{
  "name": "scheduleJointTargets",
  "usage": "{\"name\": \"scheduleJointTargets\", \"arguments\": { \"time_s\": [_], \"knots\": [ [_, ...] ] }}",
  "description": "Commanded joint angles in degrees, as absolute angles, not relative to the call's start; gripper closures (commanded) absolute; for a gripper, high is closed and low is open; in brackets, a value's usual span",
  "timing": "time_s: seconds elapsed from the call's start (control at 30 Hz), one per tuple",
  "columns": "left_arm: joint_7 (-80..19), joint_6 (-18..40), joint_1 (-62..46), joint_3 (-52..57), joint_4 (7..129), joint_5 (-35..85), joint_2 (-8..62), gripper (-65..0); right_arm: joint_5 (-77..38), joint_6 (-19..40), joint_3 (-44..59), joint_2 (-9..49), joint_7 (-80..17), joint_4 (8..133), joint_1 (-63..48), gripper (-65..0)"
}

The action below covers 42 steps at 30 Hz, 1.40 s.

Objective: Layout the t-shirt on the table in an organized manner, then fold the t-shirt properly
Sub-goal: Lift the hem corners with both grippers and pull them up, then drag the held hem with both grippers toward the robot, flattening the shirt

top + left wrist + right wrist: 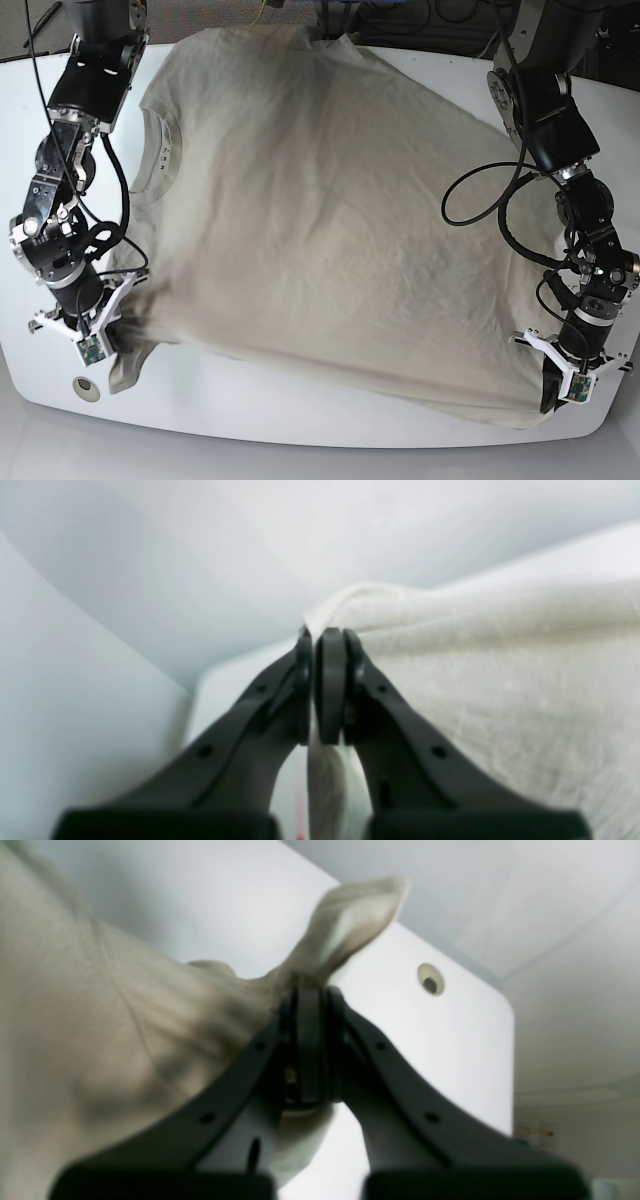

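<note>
Shirt (320, 220) lies spread over most of the table (300, 425), collar toward the left side of the base view and hem toward the right, its near edge pulled fairly straight between the grippers. You have both grippers clamped on it.

Your left gripper (320, 635) sits at the near right corner in the base view (568, 385). Its jaws are pressed together with a thin fold of the shirt (475, 680) pinched between the pads; the cloth runs off to the right of the fingers in the wrist view, and a strip of it hangs down between them. The picture is blurred, so the seam there cannot be made out.

Your right gripper (310, 990) is at the near left corner in the base view (95, 340), near the sleeve. Its jaws are likewise closed, gripping a bunch of fabric, and a flap of the shirt (350, 920) sticks up past the fingertips. The rest of the cloth spreads to the left of the fingers in that view.

A round grommet hole (87, 387) shows in the table just beside the right gripper, uncovered by the shirt; it appears in the right wrist view too (430, 979).
</note>
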State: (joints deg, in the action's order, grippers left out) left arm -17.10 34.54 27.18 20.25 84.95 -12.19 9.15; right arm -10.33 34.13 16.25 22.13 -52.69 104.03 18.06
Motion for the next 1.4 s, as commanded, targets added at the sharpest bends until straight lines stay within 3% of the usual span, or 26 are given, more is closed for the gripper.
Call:
{"name": "scheduleJointTargets", "arguments": {
  "time_s": [0.0, 0.43, 1.37],
  "knots": [
    [-15.96, 33.63, 29.23, 17.89, 88.48, -11.91, 10.07, 0.0, -9.63, 33.54, 16.66, 23.69, -51.47, 102.90, 22.29, 0.0],
    [-16.04, 33.63, 30.73, 14.02, 92.18, -12.18, 10.15, 0.0, -9.63, 33.54, 14.37, 25.10, -51.47, 96.13, 30.37, 0.0],
    [-16.04, 33.54, 25.27, 14.37, 92.26, -12.09, 12.53, 0.0, -9.63, 33.54, 14.46, 25.01, -51.47, 96.04, 26.95, 0.0]
  ]
}}
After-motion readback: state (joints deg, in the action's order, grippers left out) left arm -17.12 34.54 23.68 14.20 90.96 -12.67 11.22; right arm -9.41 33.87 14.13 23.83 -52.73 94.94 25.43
